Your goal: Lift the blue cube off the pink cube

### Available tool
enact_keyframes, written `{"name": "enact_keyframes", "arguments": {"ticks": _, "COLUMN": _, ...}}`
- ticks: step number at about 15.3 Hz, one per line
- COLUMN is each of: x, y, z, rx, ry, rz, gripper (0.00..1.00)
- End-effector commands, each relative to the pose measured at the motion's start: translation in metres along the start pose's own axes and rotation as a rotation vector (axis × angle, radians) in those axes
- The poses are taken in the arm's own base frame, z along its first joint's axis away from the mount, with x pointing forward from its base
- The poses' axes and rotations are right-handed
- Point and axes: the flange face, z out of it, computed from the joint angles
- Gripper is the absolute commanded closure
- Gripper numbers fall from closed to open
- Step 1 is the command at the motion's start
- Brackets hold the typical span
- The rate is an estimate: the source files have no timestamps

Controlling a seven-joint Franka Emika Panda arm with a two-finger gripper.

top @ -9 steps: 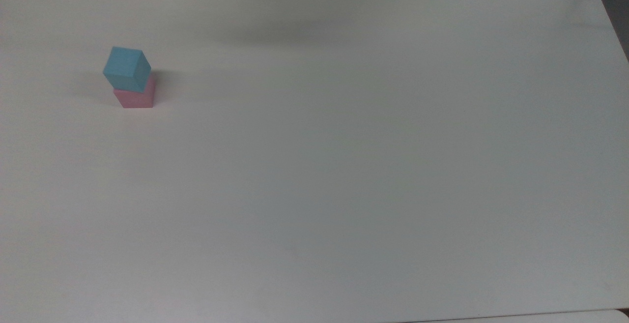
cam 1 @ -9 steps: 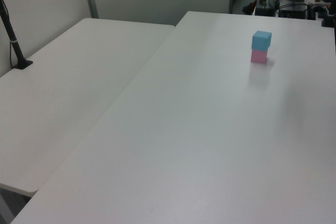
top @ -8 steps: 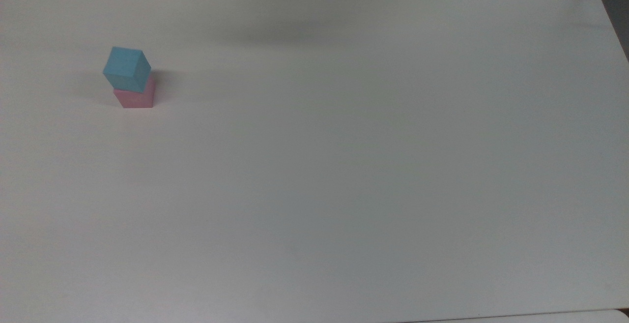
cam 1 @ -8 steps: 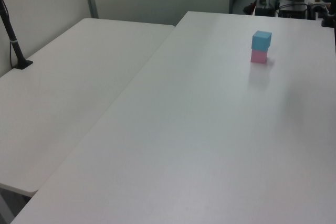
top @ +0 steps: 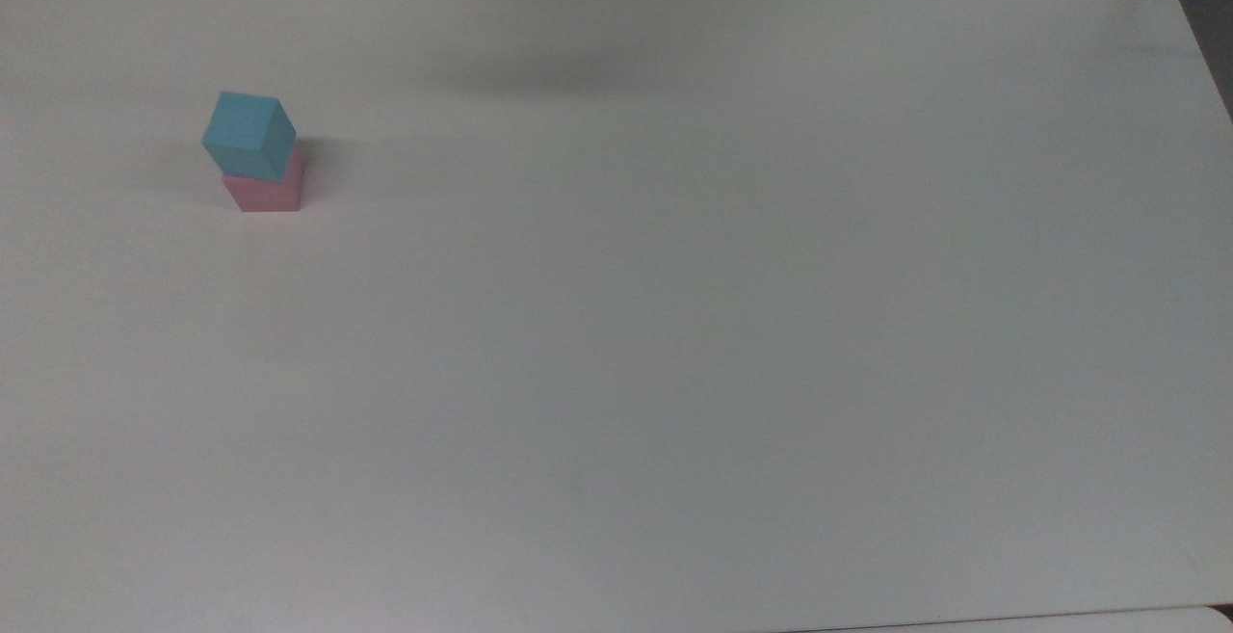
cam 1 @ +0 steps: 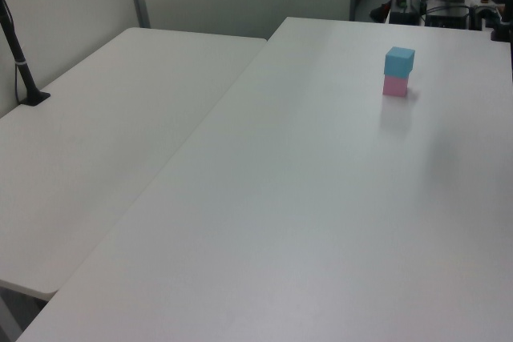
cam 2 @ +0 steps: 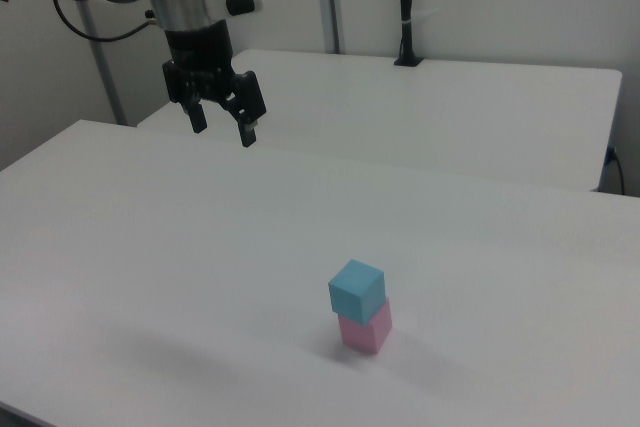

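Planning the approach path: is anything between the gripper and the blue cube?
Nothing visible. In the right view the open gripper hangs above bare table, apart from the blue cube stacked on the pink cube.

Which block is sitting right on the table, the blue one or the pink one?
The pink cube rests directly on the white table. The blue cube sits on top of it, turned slightly, touching only the pink one.

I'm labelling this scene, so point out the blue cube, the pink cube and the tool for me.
blue cube (cam 2: 357, 284), right view, top face.
pink cube (cam 2: 365, 332), right view, front face.
tool (cam 2: 222, 132), right view, gap between its open fingertips.
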Motion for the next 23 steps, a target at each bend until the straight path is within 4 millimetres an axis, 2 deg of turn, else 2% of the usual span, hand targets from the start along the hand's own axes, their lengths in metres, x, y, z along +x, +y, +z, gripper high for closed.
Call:
{"name": "enact_keyframes", "arguments": {"ticks": 1, "x": 0.0, "y": -0.005, "z": -0.001, "rx": -0.009, "ry": -0.007, "rz": -0.021, "gripper": 0.0}}
{"name": "enact_keyframes", "arguments": {"ticks": 7, "x": 0.001, "y": -0.006, "z": 0.0, "rx": -0.008, "ry": -0.006, "rz": -0.019, "gripper": 0.0}}
{"name": "enact_keyframes", "arguments": {"ticks": 10, "x": 0.005, "y": -0.003, "z": 0.008, "rx": -0.027, "ry": -0.019, "rz": -0.047, "gripper": 0.0}}
{"name": "enact_keyframes", "arguments": {"ticks": 14, "x": 0.011, "y": 0.013, "z": 0.024, "rx": -0.088, "ry": -0.073, "rz": -0.287, "gripper": 0.0}}
{"name": "enact_keyframes", "arguments": {"ticks": 16, "x": 0.012, "y": 0.04, "z": 0.035, "rx": -0.102, "ry": -0.103, "rz": -0.337, "gripper": 0.0}}
{"name": "enact_keyframes", "arguments": {"ticks": 20, "x": 0.011, "y": 0.085, "z": 0.064, "rx": -0.144, "ry": -0.165, "rz": -0.285, "gripper": 0.0}}
{"name": "enact_keyframes", "arguments": {"ticks": 23, "x": 0.02, "y": 0.111, "z": 0.098, "rx": -0.16, "ry": -0.162, "rz": -0.266, "gripper": 0.0}}
